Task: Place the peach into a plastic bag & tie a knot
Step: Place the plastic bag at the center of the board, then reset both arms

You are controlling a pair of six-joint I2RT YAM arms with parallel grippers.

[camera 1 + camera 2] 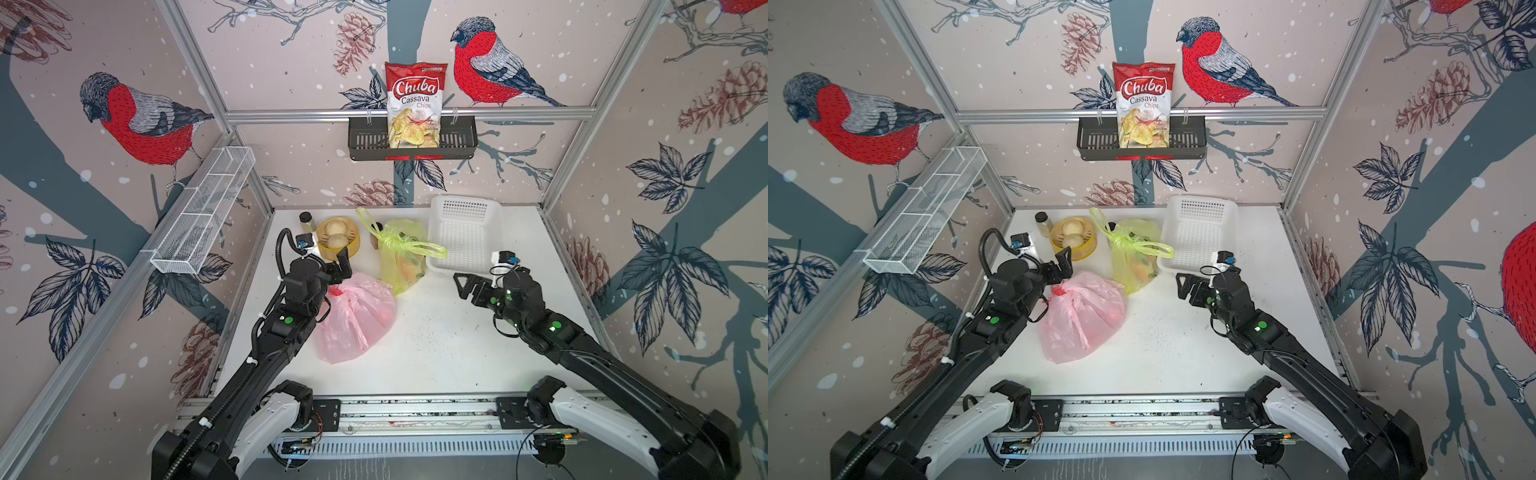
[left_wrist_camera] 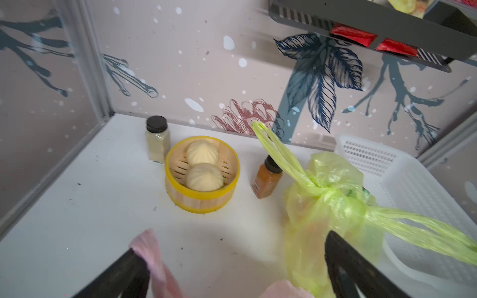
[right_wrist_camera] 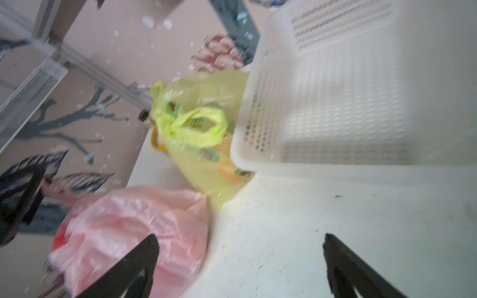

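The peach itself cannot be made out. A translucent pink plastic bag lies slumped on the white table, left of centre, its neck bunched together towards the left arm. Whether that neck is knotted is unclear. A blurred red-orange patch shows through the film near the neck, and it may or may not be the fruit.

The left gripper hovers just over the neck with its jaws spread wide. A pink strip of the bag drapes against one finger, but nothing is clamped. The right gripper hangs above bare table, well apart from the bag, jaws equally wide and empty; its wrist view is smeared.

Just behind the pink bag stands a knotted yellow-green plastic bag, leaning against a white perforated plastic basket.
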